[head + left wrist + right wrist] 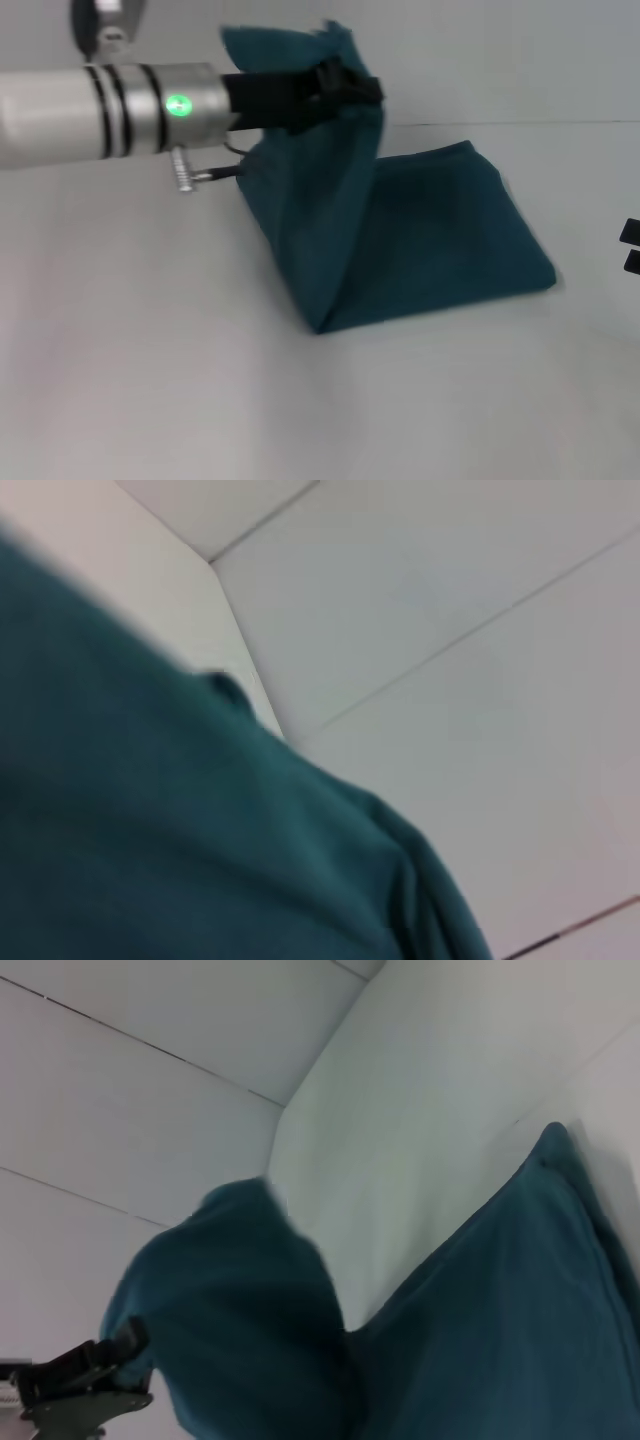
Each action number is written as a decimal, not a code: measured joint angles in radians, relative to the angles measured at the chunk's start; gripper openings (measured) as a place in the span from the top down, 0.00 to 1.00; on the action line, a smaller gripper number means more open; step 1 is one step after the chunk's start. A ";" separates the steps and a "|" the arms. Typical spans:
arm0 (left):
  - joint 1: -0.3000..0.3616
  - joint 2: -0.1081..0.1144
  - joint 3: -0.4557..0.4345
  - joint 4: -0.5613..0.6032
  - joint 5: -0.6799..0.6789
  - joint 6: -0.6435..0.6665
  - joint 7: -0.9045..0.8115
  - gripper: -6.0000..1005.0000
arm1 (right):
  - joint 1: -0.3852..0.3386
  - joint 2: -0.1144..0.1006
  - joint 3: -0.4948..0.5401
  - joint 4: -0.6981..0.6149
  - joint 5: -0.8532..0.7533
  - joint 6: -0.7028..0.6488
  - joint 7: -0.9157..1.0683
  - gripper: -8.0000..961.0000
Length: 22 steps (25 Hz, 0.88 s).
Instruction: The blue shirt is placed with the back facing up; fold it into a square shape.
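Holding one edge of the blue shirt [400, 240] aloft, left claw [345, 85] appears clamped on the cloth. Remainder lies folded on the white tabletop [150, 380]. Right claw [630, 245] sits at the tabletop's right edge; it is open.

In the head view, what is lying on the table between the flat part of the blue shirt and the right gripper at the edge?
Nothing: in the head view only bare white table separates the blue shirt from the right gripper.
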 joint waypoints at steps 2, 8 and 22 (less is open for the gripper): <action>-0.009 -0.003 0.080 -0.024 -0.048 -0.044 0.003 0.92 | 0.000 0.000 0.000 0.002 0.000 0.003 0.000 0.24; -0.038 -0.005 0.293 -0.107 -0.195 -0.185 0.054 0.92 | 0.001 0.001 -0.004 0.007 -0.002 0.009 0.000 0.24; -0.078 -0.007 0.504 -0.169 -0.397 -0.185 0.253 0.71 | -0.003 0.001 -0.015 0.014 -0.014 0.029 0.000 0.24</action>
